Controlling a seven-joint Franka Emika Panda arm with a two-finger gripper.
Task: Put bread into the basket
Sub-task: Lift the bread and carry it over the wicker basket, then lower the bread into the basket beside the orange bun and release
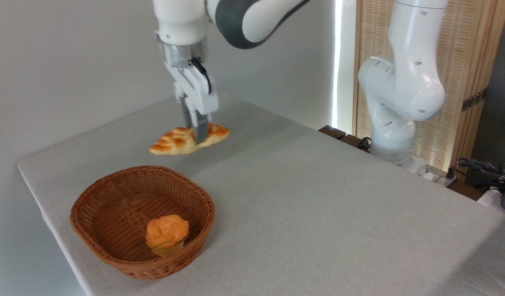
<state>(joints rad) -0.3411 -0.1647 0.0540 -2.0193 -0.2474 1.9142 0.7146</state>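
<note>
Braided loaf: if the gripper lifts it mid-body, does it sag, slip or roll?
The braided loaf looks rigid, so it probably won't sag much. The gripper straddles it near the middle, so tilt should be small. Its bumpy crust likely grips well, and its long, flattish shape seems unlikely to roll.

A robot lab, it seems. A white arm (400, 86) is mounted at the far right of a cloth-covered table (318, 197), with loose cables (482, 168) beside it. Bare walls (71, 61) behind.
</note>
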